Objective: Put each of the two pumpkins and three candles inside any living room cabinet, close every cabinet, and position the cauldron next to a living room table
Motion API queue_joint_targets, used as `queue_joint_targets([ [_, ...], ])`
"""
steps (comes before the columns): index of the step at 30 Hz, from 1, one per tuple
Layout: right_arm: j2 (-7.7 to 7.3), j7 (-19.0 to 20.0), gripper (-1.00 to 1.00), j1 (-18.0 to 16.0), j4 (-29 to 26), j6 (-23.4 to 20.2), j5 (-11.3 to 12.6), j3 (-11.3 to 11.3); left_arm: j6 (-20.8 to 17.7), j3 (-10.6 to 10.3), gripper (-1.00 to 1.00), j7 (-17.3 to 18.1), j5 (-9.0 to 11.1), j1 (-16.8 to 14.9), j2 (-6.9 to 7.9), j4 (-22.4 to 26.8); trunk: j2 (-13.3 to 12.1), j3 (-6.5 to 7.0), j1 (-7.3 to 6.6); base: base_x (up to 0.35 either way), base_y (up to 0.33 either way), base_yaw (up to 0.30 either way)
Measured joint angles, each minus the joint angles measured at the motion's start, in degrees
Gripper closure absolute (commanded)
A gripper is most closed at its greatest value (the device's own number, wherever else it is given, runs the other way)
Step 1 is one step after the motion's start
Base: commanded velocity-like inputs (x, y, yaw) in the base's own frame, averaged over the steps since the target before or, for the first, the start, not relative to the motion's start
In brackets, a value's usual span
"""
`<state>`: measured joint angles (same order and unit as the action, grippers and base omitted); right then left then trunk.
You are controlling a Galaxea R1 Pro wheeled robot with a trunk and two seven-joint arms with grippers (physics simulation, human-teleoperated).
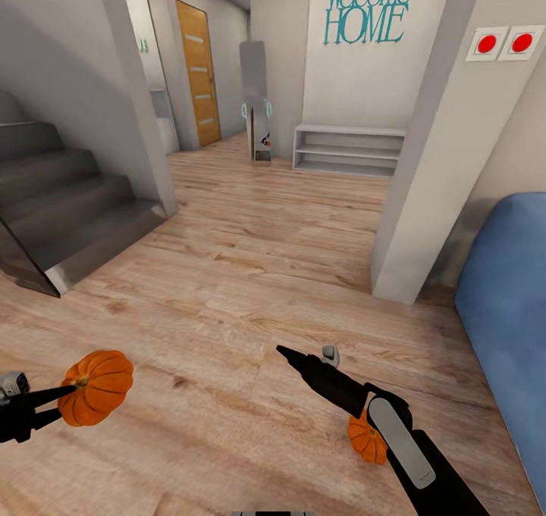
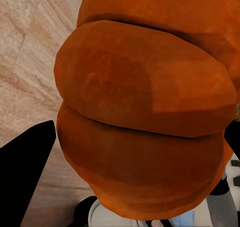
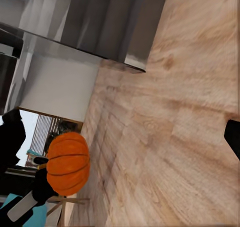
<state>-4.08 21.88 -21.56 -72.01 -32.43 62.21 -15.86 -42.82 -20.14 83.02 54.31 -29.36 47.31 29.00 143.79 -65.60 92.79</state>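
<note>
The left pincer (image 1: 67,392) pinches one pumpkin (image 1: 97,387) between its dark fingers, carried off the floor so it can travel to the cabinet; in the left wrist view the orange ribs (image 2: 145,112) crowd right against the camera. The right pincer (image 1: 292,355) points forward over the wooden floor (image 1: 250,273); whether its fingers are spread or pressed together I cannot tell. The second pumpkin (image 1: 365,439) sits partly hidden under the right forearm, apparently on the floor. A small grey part of the gripper shows beside the right fingers. Farther off are grey stairs (image 1: 68,198) and a blue cushion (image 1: 508,304). The far wall reads "Welcome HOME" (image 1: 368,10) in teal.
</note>
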Motion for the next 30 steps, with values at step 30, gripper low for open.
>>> queue_joint_targets([
  [30,0.42,-0.6,-1.00,0.0,2.8,0.3,-0.3,0.0,-9.2,14.2,1.00,-52.1,2.2,-4.1,-16.19,17.7,0.0,0.00,-0.01,0.017,0.027,0.000],
])
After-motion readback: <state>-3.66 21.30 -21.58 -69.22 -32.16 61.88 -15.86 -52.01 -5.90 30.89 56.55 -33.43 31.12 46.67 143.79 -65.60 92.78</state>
